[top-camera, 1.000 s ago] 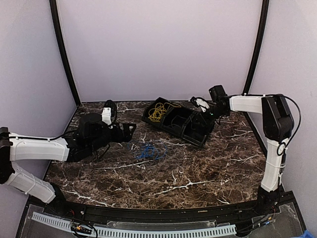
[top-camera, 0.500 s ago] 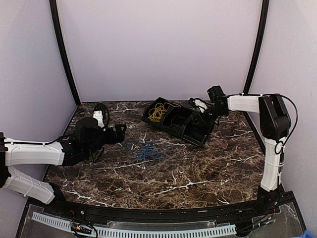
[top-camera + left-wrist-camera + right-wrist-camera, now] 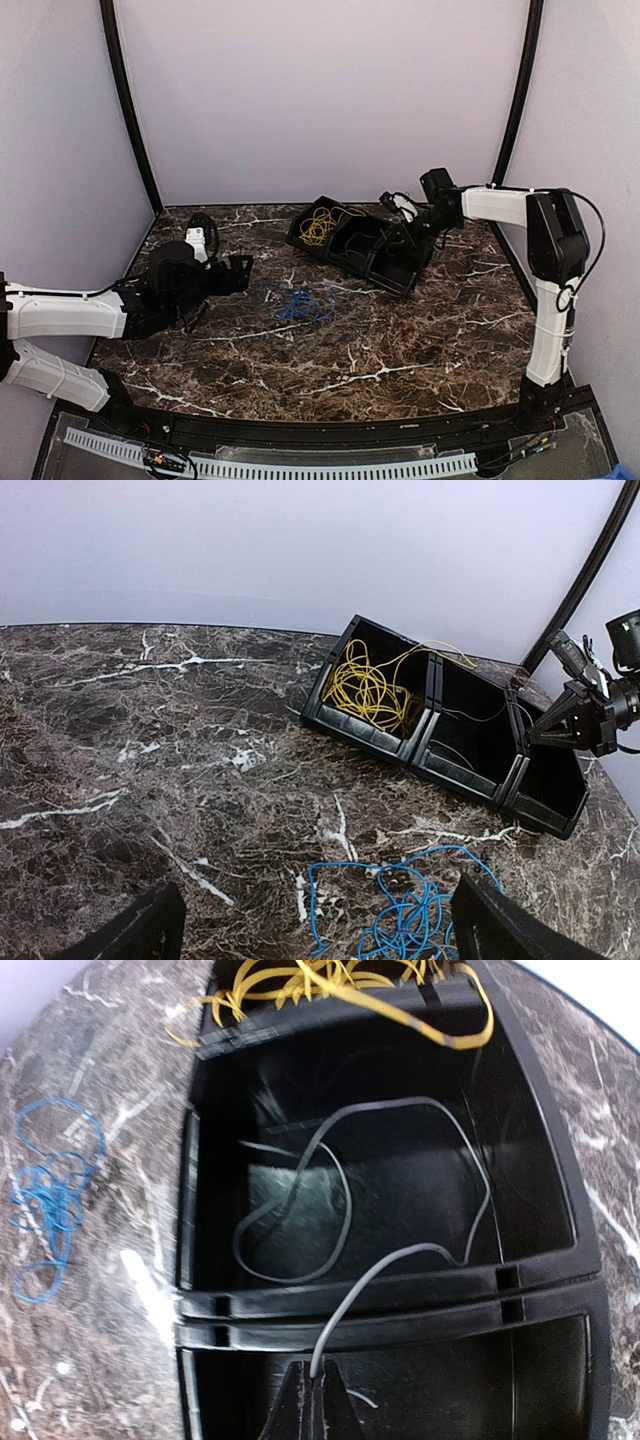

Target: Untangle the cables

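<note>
A black three-compartment bin [image 3: 465,775] stands toward the back of a marbled table [image 3: 400,350]. A yellow cable [image 3: 372,685] is heaped in its end compartment, kept apart from the rest. A blue cable [image 3: 300,305] lies loose on the table, near the bin but not touching it. A grey wire [image 3: 348,1215] loops inside the middle compartment. Its end is pinched by the closed right gripper [image 3: 312,1388], probably for sorting. The left gripper [image 3: 243,270] is spread wide and empty, pointed toward the blue cable.

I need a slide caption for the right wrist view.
Right jaws pinch a grey cable over a black bin, yellow cable beyond, blue cable on the table.
</note>
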You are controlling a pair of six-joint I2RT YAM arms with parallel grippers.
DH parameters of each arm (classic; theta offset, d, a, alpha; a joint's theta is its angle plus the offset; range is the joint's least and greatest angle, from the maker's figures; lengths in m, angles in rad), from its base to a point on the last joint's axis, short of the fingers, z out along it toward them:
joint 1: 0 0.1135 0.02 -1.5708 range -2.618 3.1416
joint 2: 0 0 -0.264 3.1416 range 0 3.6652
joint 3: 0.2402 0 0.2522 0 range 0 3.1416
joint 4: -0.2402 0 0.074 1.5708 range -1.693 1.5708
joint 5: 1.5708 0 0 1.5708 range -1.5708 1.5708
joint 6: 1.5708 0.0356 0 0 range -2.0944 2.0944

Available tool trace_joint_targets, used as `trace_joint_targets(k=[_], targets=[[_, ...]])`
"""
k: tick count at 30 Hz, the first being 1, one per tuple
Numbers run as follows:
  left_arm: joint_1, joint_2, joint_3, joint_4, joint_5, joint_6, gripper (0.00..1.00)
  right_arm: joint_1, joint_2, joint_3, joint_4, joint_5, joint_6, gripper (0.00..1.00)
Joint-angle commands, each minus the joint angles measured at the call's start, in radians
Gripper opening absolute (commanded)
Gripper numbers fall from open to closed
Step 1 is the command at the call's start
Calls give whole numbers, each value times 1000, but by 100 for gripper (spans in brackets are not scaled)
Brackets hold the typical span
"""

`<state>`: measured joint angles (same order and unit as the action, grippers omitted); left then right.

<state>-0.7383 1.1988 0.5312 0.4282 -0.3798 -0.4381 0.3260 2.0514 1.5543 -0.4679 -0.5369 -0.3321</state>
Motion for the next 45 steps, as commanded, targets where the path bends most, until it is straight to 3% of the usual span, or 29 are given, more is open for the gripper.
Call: trace_joint_targets(k=[1,11,22,27,32,36,39,41,45], targets=[[-3,-60,-16,32,10,3,96,-3,-67,106,-14,-123,82,0],[-2,-95,-2,48,136,-31,86,38,191,455,-64,-164,224,0],[-7,-101,-22,68,134,-47,81,46,129,283,22,-130,232,0],[-7,-44,5,77,156,-60,81,51,160,289,-10,-128,231,1],[-8,-34,3,67,119,-53,83,72,87,260,-35,-48,203,27],[-9,-12,11,8,67,-20,91,80,-21,203,-38,142,200,46],[-9,10,15,-44,60,-12,92,81,-102,168,-45,232,177,51],[-7,27,19,-80,62,-25,88,81,-138,148,-50,243,167,53],[-4,67,27,-141,79,-88,72,96,-188,73,-32,99,116,53]])
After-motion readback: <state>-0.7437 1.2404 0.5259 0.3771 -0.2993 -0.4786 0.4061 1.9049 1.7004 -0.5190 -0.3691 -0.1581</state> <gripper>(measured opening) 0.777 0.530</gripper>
